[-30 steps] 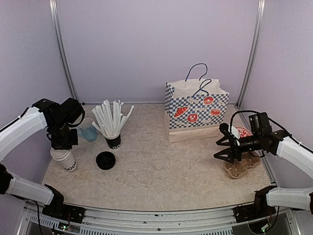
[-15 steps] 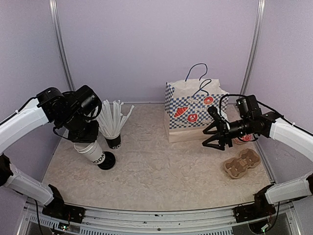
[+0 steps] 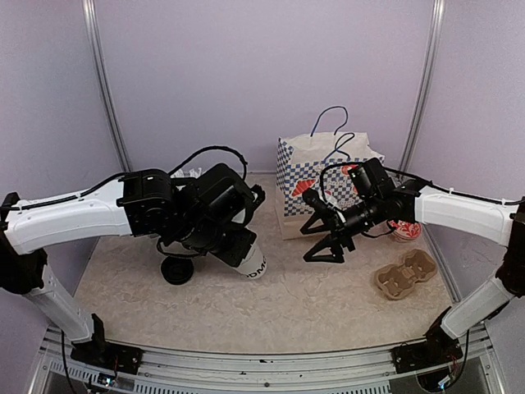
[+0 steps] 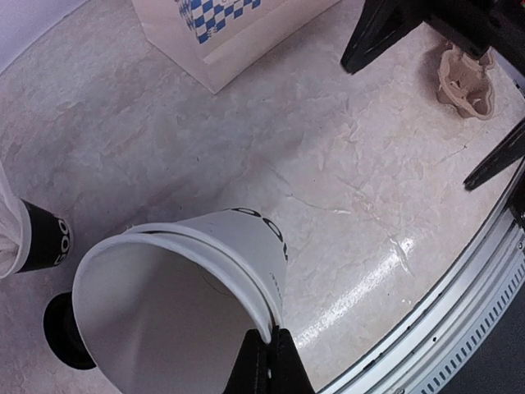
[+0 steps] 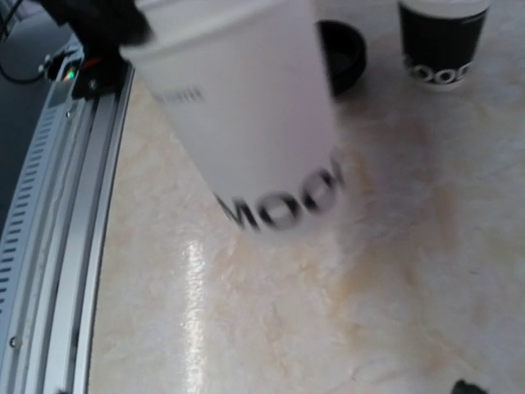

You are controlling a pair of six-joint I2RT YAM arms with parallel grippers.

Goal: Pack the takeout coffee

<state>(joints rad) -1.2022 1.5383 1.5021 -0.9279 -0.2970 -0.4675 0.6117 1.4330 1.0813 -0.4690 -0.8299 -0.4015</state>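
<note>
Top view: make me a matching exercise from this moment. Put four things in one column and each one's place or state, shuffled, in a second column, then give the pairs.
Things
1. white cup
2. black lid
3. cardboard cup carrier
4. right hand

Place or state
A. open, in the air in front of the bag
B. tilted, rim pinched by the left hand
C. lying on the table, left side
D. lying on the table, right side

Pairs: 1-B, 2-C, 3-D, 4-A
</note>
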